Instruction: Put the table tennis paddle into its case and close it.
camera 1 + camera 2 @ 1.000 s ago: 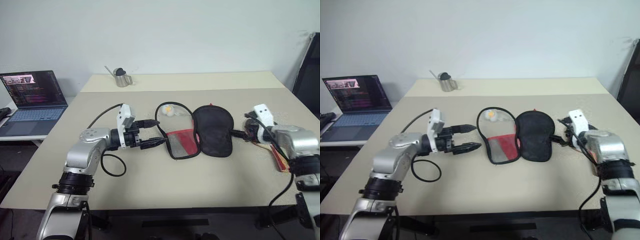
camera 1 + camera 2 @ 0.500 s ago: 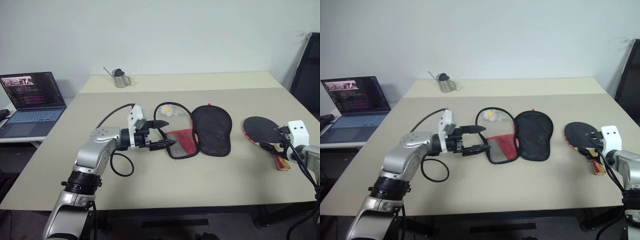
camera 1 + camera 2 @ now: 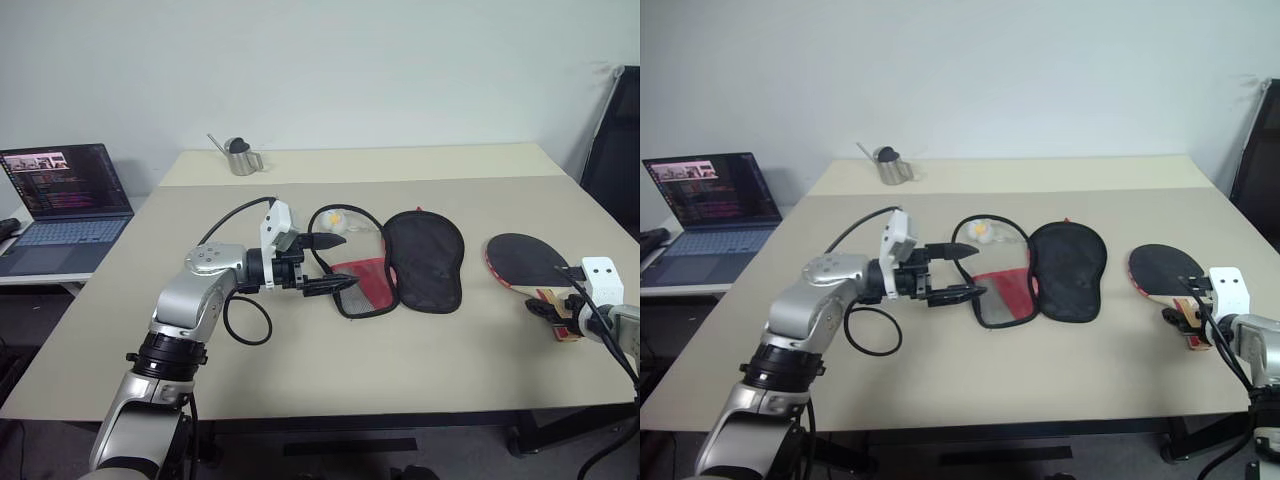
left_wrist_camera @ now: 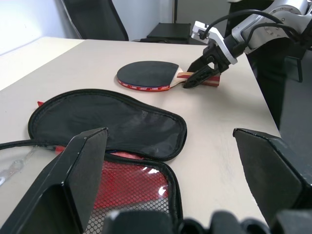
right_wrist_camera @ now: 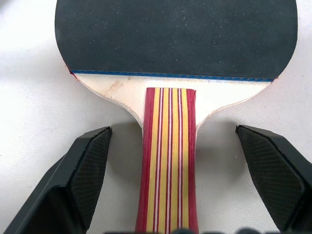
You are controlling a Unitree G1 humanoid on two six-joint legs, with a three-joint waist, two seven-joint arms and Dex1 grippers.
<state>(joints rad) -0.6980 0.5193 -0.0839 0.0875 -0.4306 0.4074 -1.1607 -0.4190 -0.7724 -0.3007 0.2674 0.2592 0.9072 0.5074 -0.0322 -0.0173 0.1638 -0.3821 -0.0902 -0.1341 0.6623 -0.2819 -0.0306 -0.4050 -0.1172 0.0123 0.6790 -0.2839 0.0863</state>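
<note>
Two claws, both wide open and empty. Paddle (image 3: 528, 261) lies flat at the table's (image 3: 420, 350) 3 o'clock side, well apart from the case (image 3: 400, 263), which sits unzipped and splayed near table centre, mesh-and-red half at 9 o'clock of the black half. Small ball charm (image 3: 338, 221) lies at 11 o'clock of the case, just inside its rim.

Handling guess: paddle is stiff, light, flat on the table, so the thin blade is hard to pinch; rubber face grippy. Best hold is the wooden handle, across its width. Case is soft, floppy fabric and will likely shift or fold if pushed, so it probably needs pinning by its edge while the paddle slides in.

Right claw (image 5: 170, 195) angles downward, straddling the striped handle from the butt end, fingers (image 5: 85, 170) clear of the wood on both sides, nothing clamped. Left claw (image 3: 332, 264) is held level, pointing toward 3 o'clock, tips well above the table, not touching the case.
</note>
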